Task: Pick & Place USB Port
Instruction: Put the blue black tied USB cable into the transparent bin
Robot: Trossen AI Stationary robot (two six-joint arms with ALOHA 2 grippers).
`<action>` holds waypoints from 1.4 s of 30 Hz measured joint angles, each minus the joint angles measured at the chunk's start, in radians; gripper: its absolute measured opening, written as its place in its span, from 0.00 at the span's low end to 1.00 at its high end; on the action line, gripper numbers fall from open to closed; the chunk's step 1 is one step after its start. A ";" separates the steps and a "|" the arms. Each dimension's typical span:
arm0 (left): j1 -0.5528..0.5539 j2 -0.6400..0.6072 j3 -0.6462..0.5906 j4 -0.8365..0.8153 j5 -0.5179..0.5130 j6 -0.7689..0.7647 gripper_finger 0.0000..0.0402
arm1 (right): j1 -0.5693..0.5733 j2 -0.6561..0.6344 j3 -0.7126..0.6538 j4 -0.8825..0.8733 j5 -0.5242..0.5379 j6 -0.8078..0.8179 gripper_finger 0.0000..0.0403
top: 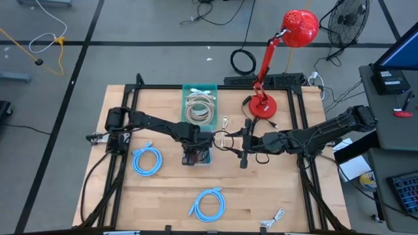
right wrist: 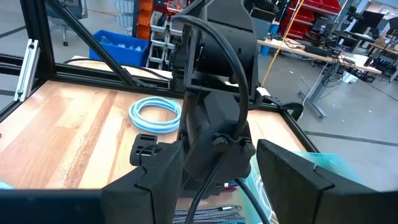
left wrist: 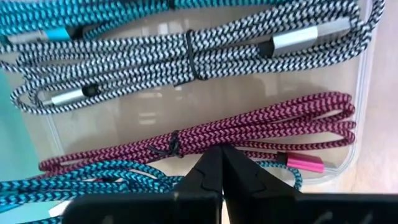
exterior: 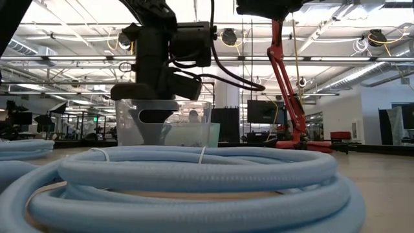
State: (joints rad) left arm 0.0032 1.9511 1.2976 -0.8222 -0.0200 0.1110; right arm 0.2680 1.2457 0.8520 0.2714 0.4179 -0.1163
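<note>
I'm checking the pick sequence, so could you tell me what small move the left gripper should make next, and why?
Probably open first: the left gripper hangs shut over the clear bin, right above the magenta cable, holding nothing.

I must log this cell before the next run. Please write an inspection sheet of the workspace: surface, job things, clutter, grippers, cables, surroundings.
Surface: wooden table inside a black frame.
Job's things: clear bin holding bundled braided USB cables; the left wrist view shows a magenta cable, a black-and-white one and teal ones.
Clutter: red desk lamp; small white cable at the near edge.
Grippers: left gripper shut, empty, above the bin's cables; right gripper open, close beside the left arm.
Cables: two light blue coils on the table.
Surroundings: floor fan, black floor cable, desk with keyboard.
</note>
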 joint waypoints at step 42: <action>0.032 -0.018 0.078 -0.029 -0.141 -0.046 0.06 | -0.001 0.000 0.000 0.000 0.001 0.000 0.49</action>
State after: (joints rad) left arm 0.0351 1.9334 1.3756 -0.8511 -0.1610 0.0646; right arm 0.2672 1.2457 0.8520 0.2714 0.4191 -0.1165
